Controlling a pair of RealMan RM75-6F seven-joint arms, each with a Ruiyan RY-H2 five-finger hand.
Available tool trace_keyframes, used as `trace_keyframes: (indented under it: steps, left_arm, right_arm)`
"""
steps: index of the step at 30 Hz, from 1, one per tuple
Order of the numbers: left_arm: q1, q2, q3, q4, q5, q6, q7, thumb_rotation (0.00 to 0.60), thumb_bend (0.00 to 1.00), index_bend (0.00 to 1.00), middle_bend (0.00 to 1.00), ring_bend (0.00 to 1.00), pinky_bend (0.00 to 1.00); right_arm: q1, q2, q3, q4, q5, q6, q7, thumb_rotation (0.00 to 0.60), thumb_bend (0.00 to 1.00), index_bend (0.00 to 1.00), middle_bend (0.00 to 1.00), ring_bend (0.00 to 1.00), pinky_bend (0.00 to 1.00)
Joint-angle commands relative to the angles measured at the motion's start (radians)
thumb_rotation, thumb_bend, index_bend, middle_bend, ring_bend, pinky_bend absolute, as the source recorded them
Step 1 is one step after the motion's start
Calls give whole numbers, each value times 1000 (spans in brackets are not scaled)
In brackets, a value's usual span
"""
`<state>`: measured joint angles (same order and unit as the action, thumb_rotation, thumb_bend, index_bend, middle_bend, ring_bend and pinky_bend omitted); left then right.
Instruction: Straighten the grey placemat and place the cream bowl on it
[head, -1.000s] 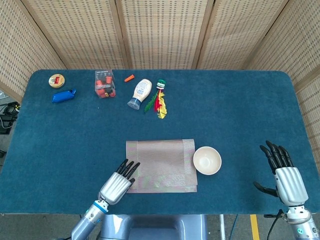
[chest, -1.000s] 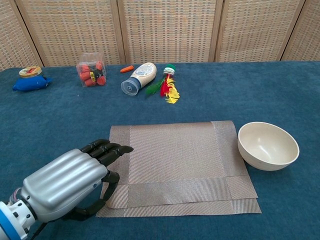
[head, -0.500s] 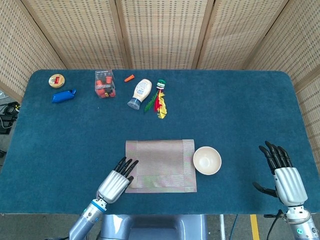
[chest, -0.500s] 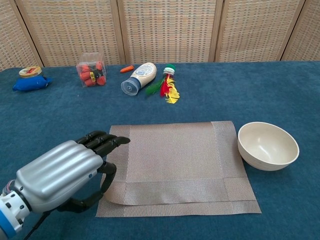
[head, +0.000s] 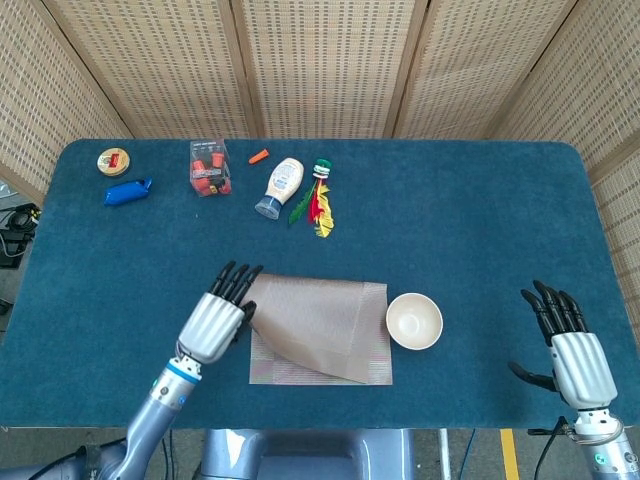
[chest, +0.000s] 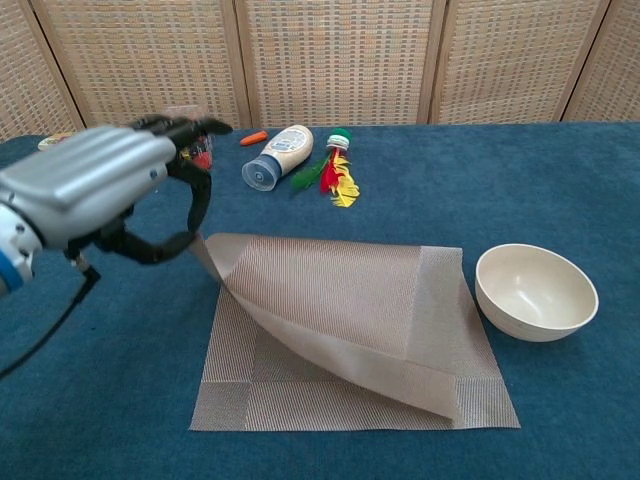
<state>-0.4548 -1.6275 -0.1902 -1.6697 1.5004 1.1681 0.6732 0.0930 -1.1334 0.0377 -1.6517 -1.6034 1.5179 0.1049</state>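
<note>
On blue worktop (head: 460, 230), my left robot hand (chest: 95, 185) pinches the thin, floppy grey placemat (chest: 350, 330) by its corner; the right robot hand (head: 575, 360) is open, and the cream bowl (chest: 536, 292) looks hard, so I'd grab its rim.

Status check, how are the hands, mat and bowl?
Left hand pinching mat corner, top layer peeled up. Right hand open, idle. Bowl on table right of mat. Nothing in the way.

Woven wicker screen panels (head: 320, 60) in wooden frames are standing behind the desk's far edge and angling around its corners. The desk (head: 480, 230) is wearing dark blue felt. Grey floor with a yellow stripe (head: 508, 455) is showing beyond the near right corner.
</note>
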Motion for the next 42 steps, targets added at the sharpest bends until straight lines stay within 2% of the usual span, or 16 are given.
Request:
trace_keyframes:
  steps: [1,4,9,16,27,35,42]
  left_arm:
    - [-80,58,-133,-5,-123,-50,23,600,524,631,0,0,0]
    - [-124,70,-190,26,-205,-82,34,600,525,631,0,0,0]
    - [-192,68,-229,111,-294,-120,45,600,524,631,0,0,0]
    - [-246,55,-232,212,-337,-142,45,600,520,599,0,0,0]
    - [-317,5,-206,425,-427,-183,2,600,516,575,0,0,0]
    - [-389,-49,-247,534,-558,-232,-6,600,516,573,0,0,0]
    - [-473,-117,-277,688,-670,-267,21,600,516,572,0,0,0]
  right_arm:
    - [2,-4,5,4,9,-4,-8,600,156,110,0,0,0]
    - [4,-8,8,7,17,-9,-17,600,156,110,0,0,0]
    - [7,-16,11,13,29,-19,-28,600,156,110,0,0,0]
    - [13,-25,14,21,44,-36,-41,600,156,110,0,0,0]
    - [26,-46,12,30,58,-67,-73,600,156,110,0,0,0]
    - [28,-56,15,38,64,-68,-88,600,156,113,0,0,0]
    - [34,-69,18,47,75,-81,-109,600,156,114,0,0,0]
